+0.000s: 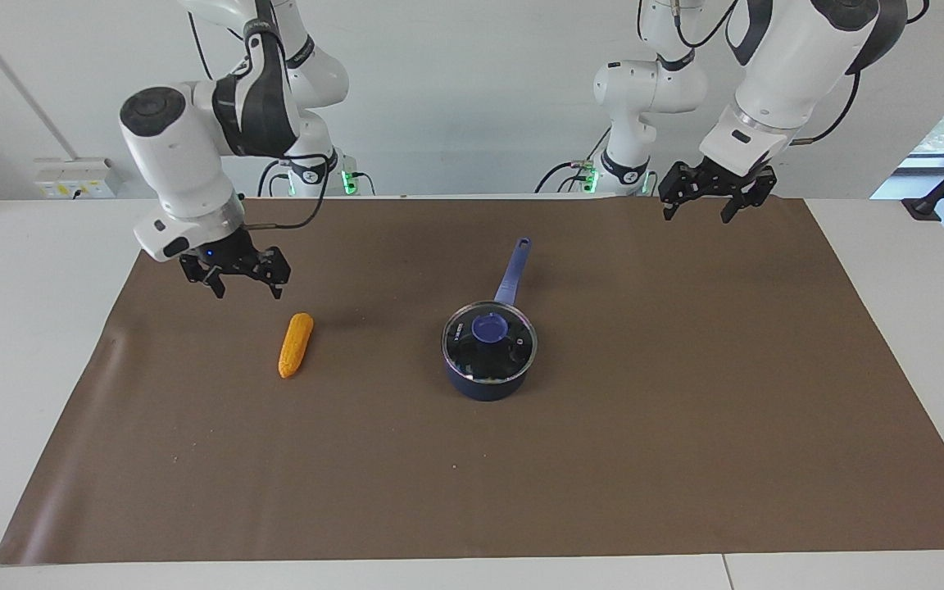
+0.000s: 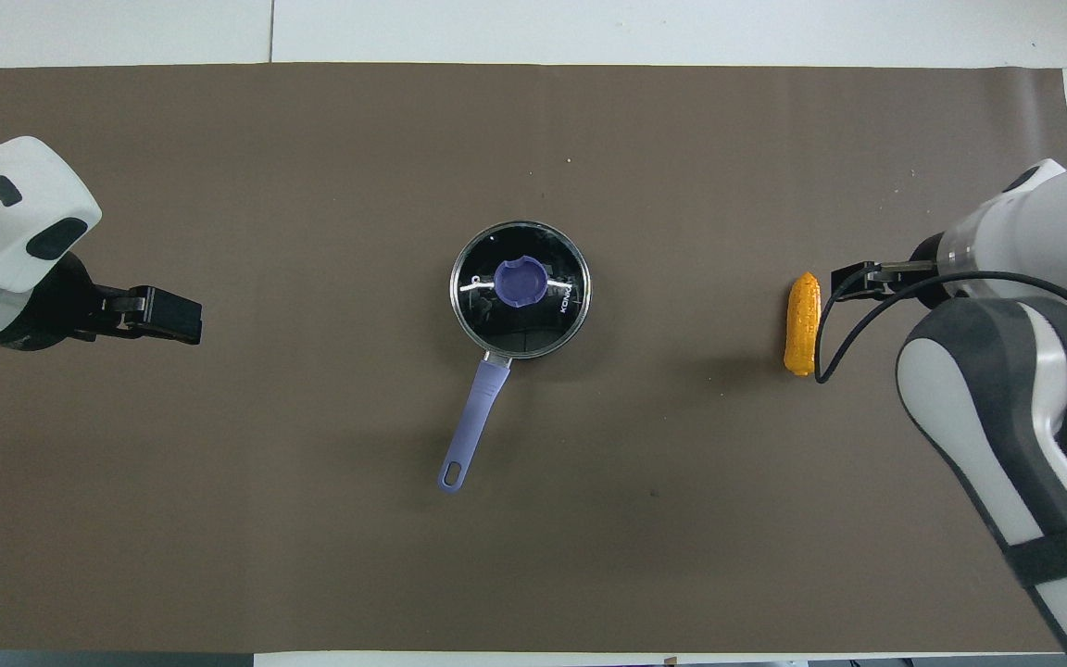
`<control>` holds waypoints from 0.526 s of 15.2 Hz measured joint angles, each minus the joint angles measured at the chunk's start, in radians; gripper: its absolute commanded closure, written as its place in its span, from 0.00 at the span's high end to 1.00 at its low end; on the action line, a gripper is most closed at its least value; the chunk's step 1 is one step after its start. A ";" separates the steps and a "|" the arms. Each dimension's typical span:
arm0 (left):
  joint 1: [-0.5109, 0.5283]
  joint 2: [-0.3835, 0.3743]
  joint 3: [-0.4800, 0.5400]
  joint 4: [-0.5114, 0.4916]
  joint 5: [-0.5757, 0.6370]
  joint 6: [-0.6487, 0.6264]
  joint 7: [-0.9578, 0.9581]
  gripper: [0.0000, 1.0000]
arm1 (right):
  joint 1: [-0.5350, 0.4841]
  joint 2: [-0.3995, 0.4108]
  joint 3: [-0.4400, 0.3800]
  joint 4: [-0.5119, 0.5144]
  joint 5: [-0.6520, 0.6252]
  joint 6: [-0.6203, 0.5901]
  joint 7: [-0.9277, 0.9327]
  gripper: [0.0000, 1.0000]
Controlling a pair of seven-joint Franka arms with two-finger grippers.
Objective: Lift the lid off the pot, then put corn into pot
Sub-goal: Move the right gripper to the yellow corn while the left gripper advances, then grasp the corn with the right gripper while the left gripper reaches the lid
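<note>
Sitting mid-frame, the pot (image 1: pixel 488 373) is wearing its lid (image 1: pixel 489 330); the corn (image 1: pixel 296 345) is lying centre-left. Both my left tool (image 1: pixel 715 206) and right tool (image 1: pixel 244 283) are hanging spread.

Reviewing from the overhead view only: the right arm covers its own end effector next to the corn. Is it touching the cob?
Observer: No. In the facing view the right end effector hangs in the air over the mat beside the corn, fingers open, with a clear gap to the cob.
Operator: And the left one, is it down on the mat?
Observer: No, the left end effector is raised over the mat's edge at the robots' end, open and holding nothing.
Operator: Is the lid seated?
Observer: Yes. From the side, the lid lies flat on the rim of the pot, not tilted.
</note>
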 measured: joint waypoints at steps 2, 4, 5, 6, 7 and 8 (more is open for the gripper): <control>0.000 0.001 -0.003 0.000 -0.002 0.015 0.000 1.00 | 0.005 0.052 0.000 -0.054 0.004 0.111 0.001 0.99; -0.003 0.016 -0.011 0.007 -0.015 0.024 -0.007 1.00 | 0.005 0.090 0.000 -0.094 0.005 0.184 0.001 0.89; -0.010 0.032 -0.017 0.017 -0.025 0.033 -0.024 1.00 | 0.005 0.103 0.000 -0.107 0.005 0.206 0.001 0.86; -0.022 0.051 -0.021 0.028 -0.031 0.041 -0.041 1.00 | 0.005 0.113 0.000 -0.113 0.005 0.215 0.001 0.85; -0.041 0.072 -0.023 0.040 -0.034 0.052 -0.063 1.00 | 0.005 0.120 0.000 -0.115 0.005 0.216 0.001 0.85; -0.068 0.097 -0.024 0.055 -0.039 0.060 -0.097 1.00 | 0.006 0.126 0.000 -0.117 0.005 0.216 0.001 0.85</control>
